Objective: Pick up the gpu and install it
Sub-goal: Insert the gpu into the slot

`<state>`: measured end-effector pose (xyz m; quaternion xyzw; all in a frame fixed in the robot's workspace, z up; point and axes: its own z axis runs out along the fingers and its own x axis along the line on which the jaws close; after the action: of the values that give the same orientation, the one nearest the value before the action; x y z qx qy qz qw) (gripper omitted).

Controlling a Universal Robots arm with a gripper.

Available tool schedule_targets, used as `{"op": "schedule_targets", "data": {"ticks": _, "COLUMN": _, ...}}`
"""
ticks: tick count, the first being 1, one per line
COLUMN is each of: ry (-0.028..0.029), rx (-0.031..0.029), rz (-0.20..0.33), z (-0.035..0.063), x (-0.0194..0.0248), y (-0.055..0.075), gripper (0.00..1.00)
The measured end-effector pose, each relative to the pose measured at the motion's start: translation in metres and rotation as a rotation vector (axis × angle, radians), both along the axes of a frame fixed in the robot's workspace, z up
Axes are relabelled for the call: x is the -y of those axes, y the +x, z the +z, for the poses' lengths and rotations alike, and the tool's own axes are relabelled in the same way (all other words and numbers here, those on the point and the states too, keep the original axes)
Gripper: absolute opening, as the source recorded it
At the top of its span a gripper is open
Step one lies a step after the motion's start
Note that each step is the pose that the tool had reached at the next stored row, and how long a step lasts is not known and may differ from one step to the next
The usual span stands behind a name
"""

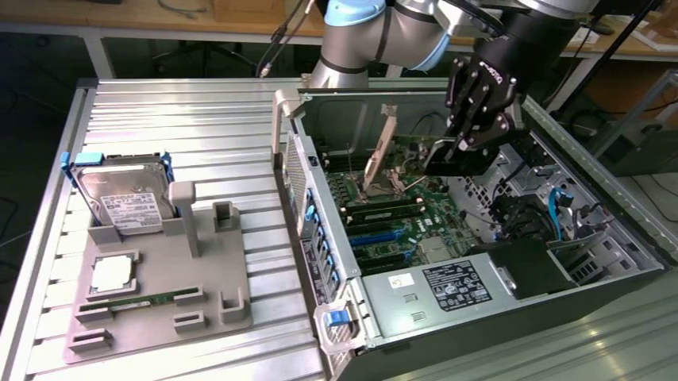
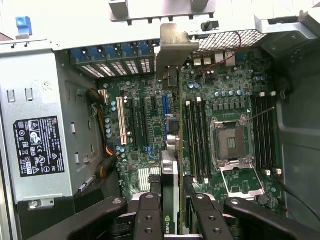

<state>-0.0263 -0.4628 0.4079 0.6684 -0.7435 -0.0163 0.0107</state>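
Exterior view, read from its left to its right. The ribbed metal tabletop (image 1: 190, 111) carries a grey parts fixture (image 1: 228, 294). On the fixture are a hard drive (image 1: 125, 198), a processor chip (image 1: 111, 274) and a green memory stick (image 1: 143, 302).

At centre stands the open computer case (image 1: 371, 86). Its motherboard (image 1: 392, 222) is exposed, and the labelled power supply (image 1: 445, 290) lies at the near end.

Toward the exterior view's right, the claw (image 1: 458, 163) reaches into the case above the motherboard. In the wrist view the claw (image 2: 172, 220) is drawn narrow, with one finger on each flat face of the gpu (image 2: 172, 140). The gpu is seen edge-on, held upright over the board, beside the blue expansion slot (image 2: 164, 107). Its metal bracket (image 2: 175, 45) points at the case's rear slot openings. Whether its lower edge touches a slot cannot be told.

Handling, as judged: the card is probably light, thin and stiff, so it should not sag from a grip at one end. It is also likely fragile, since surface parts and edge contacts dislike pressure. The bare board faces near the upper edge, away from the contacts, look like the sound place to hold. The smooth faces may slip or twist under a sideways load.
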Motion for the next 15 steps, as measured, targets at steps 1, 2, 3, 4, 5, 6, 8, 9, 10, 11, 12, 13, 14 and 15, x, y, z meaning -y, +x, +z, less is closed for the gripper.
{"op": "schedule_targets", "data": {"ticks": 1, "ry": -0.0003, "rx": 0.0000, "rz": 0.000, "z": -0.0004, "x": 0.0000, "y": 0.0000, "gripper": 0.27}}
{"op": "schedule_targets", "data": {"ticks": 2, "ry": -0.0007, "rx": 0.0000, "rz": 0.000, "z": -0.0009, "x": 0.0000, "y": 0.0000, "gripper": 0.27}}
{"op": "schedule_targets", "data": {"ticks": 3, "ry": -0.0012, "rx": 0.0001, "rz": 0.000, "z": -0.0017, "x": 0.0000, "y": 0.0000, "gripper": 0.27}}
{"op": "schedule_targets", "data": {"ticks": 4, "ry": -0.0014, "rx": 0.0001, "rz": 0.000, "z": -0.0022, "x": 0.0000, "y": 0.0000, "gripper": 0.27}}
{"op": "schedule_targets", "data": {"ticks": 5, "ry": -0.0017, "rx": 0.0000, "rz": 0.000, "z": -0.0026, "x": 0.0000, "y": 0.0000, "gripper": 0.27}}
{"op": "schedule_targets", "data": {"ticks": 6, "ry": -0.0019, "rx": 0.0001, "rz": 0.001, "z": -0.0030, "x": 0.0000, "y": 0.0000, "gripper": 0.27}}
{"op": "schedule_targets", "data": {"ticks": 8, "ry": -0.0024, "rx": 0.0001, "rz": 0.001, "z": -0.0038, "x": 0.0000, "y": 0.0000, "gripper": 0.27}}
{"op": "schedule_targets", "data": {"ticks": 9, "ry": -0.0026, "rx": 0.0001, "rz": 0.001, "z": -0.0041, "x": 0.0000, "y": 0.0000, "gripper": 0.27}}
{"op": "schedule_targets", "data": {"ticks": 10, "ry": -0.0028, "rx": 0.0001, "rz": 0.001, "z": -0.0044, "x": 0.0000, "y": 0.0000, "gripper": 0.27}}
{"op": "schedule_targets", "data": {"ticks": 11, "ry": -0.0031, "rx": 0.0000, "rz": 0.001, "z": -0.0047, "x": 0.0000, "y": 0.0000, "gripper": 0.27}}
{"op": "schedule_targets", "data": {"ticks": 12, "ry": -0.0033, "rx": 0.0001, "rz": 0.001, "z": -0.0050, "x": 0.0000, "y": 0.0000, "gripper": 0.27}}
{"op": "schedule_targets", "data": {"ticks": 13, "ry": -0.0035, "rx": 0.0000, "rz": 0.001, "z": -0.0054, "x": 0.0000, "y": 0.0000, "gripper": 0.27}}
{"op": "schedule_targets", "data": {"ticks": 14, "ry": -0.0037, "rx": 0.0001, "rz": 0.001, "z": -0.0058, "x": 0.0000, "y": 0.0000, "gripper": 0.27}}
{"op": "schedule_targets", "data": {"ticks": 15, "ry": -0.0038, "rx": 0.0000, "rz": 0.001, "z": -0.0062, "x": 0.0000, "y": 0.0000, "gripper": 0.27}}
